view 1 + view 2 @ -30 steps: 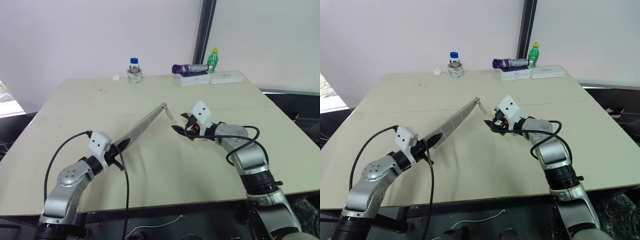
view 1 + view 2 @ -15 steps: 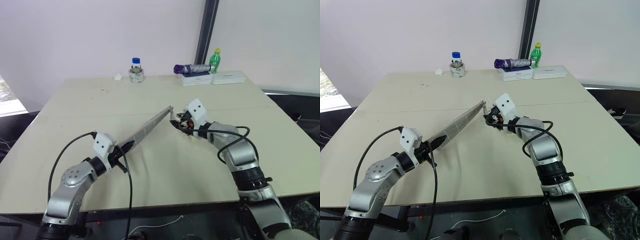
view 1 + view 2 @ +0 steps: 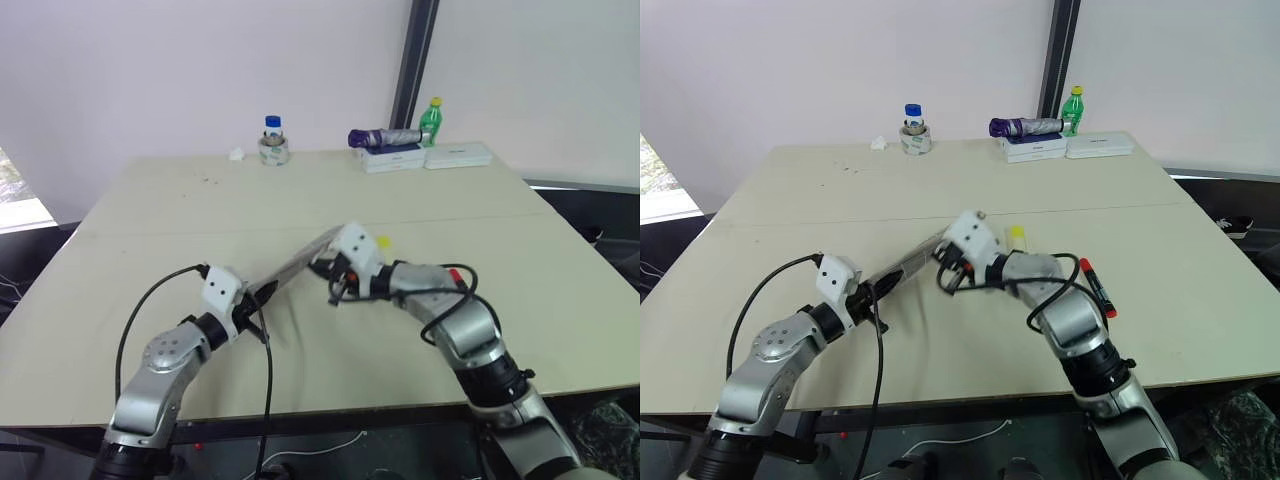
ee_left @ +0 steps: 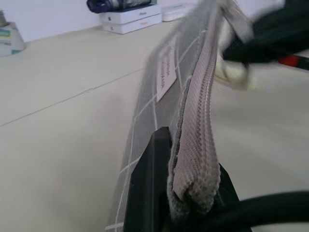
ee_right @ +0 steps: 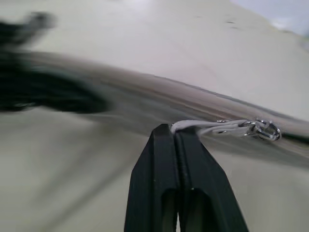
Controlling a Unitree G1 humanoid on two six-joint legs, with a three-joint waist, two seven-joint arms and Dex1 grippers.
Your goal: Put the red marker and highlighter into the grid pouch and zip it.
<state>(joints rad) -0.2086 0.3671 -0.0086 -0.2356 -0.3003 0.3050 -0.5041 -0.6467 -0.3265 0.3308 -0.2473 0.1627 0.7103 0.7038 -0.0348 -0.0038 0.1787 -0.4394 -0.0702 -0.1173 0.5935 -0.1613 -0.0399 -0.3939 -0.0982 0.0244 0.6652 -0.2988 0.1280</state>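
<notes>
My left gripper [image 3: 262,296] is clamped on one end of the grid pouch [image 3: 295,264], held on edge above the table [image 3: 150,230]. My right gripper [image 5: 176,136] pinches the pale pull cord [image 5: 212,127]. Highlighter [image 3: 1016,236] and red marker [image 3: 1096,286] lie at three o'clock. Bottles [image 3: 270,140] and boxes [image 3: 425,156] stand well off at twelve.

Both arms are showing silver-grey metal segments with black joint rings. The left gripper [image 3: 262,297] and right gripper [image 3: 335,288] are each carrying a white blocky housing dotted with small dark screws, ahead of two matte black wedge-shaped fingers [image 5: 166,159]. Black cables are looping loosely off both forearms, arcing back toward the elbows.
</notes>
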